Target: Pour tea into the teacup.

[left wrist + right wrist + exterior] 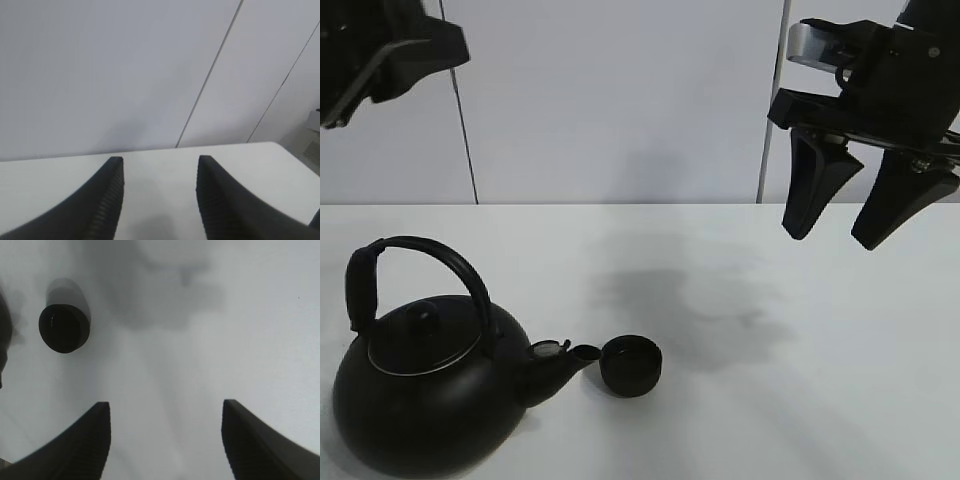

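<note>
Exterior high view: teacup (629, 365) sits just beside kettle (425, 395) spout on white tabletop (800, 400); both grippers, left (159, 172) and right (832, 228), hover empty, fingers apart.

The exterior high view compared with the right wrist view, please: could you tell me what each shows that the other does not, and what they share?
Only the exterior high view shows the whole black kettle with its arched handle, lid and spout pointing at the cup, plus part of the left arm at the upper corner. Only the right wrist view looks straight down into the teacup. Both show the teacup, the white table and the right gripper, open, empty and well clear of the cup.
</note>
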Controlling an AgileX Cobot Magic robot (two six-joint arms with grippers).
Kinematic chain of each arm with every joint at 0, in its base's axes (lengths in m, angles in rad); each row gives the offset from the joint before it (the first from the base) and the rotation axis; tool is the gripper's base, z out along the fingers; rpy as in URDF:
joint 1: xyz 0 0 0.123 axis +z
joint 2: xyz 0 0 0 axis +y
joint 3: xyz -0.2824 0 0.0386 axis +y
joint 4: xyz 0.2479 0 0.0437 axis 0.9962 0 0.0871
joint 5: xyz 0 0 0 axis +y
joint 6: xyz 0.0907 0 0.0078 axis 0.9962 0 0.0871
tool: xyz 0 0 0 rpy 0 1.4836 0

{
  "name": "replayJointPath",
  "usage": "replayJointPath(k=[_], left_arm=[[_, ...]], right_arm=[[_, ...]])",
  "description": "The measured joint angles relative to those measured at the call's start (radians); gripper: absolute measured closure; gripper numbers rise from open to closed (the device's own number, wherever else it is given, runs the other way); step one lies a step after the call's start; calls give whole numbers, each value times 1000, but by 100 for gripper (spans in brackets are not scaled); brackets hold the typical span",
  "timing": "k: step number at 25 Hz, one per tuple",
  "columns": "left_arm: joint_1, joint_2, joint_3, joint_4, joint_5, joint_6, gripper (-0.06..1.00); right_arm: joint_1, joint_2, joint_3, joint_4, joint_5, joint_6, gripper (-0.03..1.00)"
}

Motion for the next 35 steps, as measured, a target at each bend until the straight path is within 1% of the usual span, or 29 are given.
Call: replayJointPath(k=[2, 5, 8, 13, 16, 22, 26, 29, 32, 35], left_arm=[[0, 2, -108, 10, 194, 2, 59], [0, 3, -258, 12, 460, 25, 51], [10, 4, -391, 12, 684, 31, 47], [97, 72, -585, 9, 1038, -34, 46], [132, 145, -681, -7, 1204, -50, 46], [156, 288, -833, -70, 1435, -50, 46], [156, 362, -879, -126, 1569, -49, 46], [156, 381, -879, -163, 1614, -40, 46], [156, 380, -880, -193, 1618, -12, 46], [156, 380, -880, -201, 1620, -1, 46]], right_arm=[[0, 0, 0, 0, 0, 0, 52], [0, 0, 0, 0, 0, 0, 52], [0, 0, 0, 0, 0, 0, 52], [0, 0, 0, 0, 0, 0, 52], [0, 0, 0, 0, -1, 0, 52], [0, 0, 0, 0, -1, 0, 52], [0, 0, 0, 0, -1, 0, 52], [0, 0, 0, 0, 0, 0, 52], [0, 0, 0, 0, -1, 0, 52], [0, 0, 0, 0, -1, 0, 52]])
